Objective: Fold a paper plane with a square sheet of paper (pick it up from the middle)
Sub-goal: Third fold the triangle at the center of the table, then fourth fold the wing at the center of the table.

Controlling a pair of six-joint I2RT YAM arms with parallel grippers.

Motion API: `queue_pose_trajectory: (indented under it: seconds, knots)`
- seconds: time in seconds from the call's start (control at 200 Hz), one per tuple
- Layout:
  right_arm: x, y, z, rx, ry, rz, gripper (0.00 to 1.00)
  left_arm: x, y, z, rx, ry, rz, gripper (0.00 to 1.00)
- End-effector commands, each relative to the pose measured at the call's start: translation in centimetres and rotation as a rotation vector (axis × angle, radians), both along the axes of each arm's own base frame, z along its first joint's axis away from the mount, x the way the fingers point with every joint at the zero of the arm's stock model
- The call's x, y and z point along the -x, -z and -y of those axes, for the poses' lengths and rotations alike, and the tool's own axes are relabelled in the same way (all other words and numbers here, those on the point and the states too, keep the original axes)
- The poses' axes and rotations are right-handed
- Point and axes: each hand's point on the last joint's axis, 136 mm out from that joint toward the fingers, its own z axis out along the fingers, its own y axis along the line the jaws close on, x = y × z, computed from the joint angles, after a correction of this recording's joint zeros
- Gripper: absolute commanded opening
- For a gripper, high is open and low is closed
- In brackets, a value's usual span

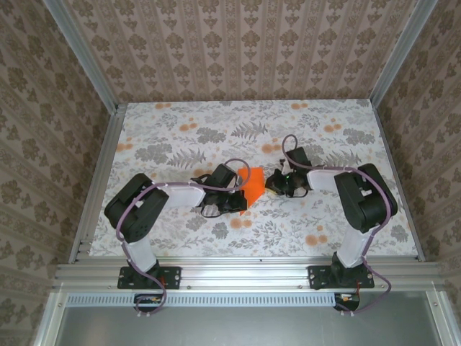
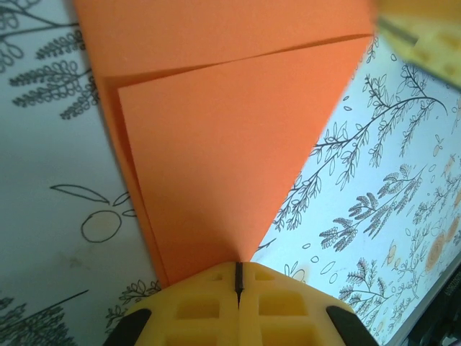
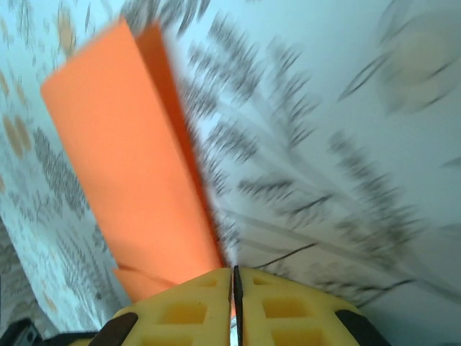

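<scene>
The orange sheet of paper (image 1: 254, 179) is folded into a layered, pointed shape and lies on the tablecloth between both arms. In the left wrist view the paper (image 2: 216, 137) narrows to a tip that runs into my left gripper (image 2: 238, 272), whose yellow jaws are shut on it. In the right wrist view the paper (image 3: 130, 166) appears as a long creased strip, and my right gripper (image 3: 235, 280) is slightly open at its near end. From above, the left gripper (image 1: 240, 192) is at the paper's left and the right gripper (image 1: 276, 183) at its right.
A floral tablecloth (image 1: 216, 137) covers the table inside an aluminium frame (image 1: 245, 270) with patterned walls. A fingertip (image 2: 426, 37) of the right gripper shows at the top right of the left wrist view. Open cloth lies behind and in front of the grippers.
</scene>
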Motion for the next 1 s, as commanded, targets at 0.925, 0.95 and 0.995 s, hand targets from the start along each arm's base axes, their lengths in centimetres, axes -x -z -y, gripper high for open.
queue_pose_trajectory:
  seconds: [0.925,0.95,0.995]
  knots:
    - [4.2,-4.1,-2.3,-0.121,0.051,0.111,0.71,-2.2,-2.2,-1.9,-0.181,-0.112,0.168,0.10]
    - [4.1,-4.1,-2.5,-0.126,0.048,0.110,0.70,-2.2,-2.0,-2.1,-0.190,-0.116,0.169,0.09]
    - [4.0,-3.8,-2.9,-0.137,0.043,0.105,0.69,-2.3,-1.9,-2.4,-0.200,-0.124,0.172,0.08]
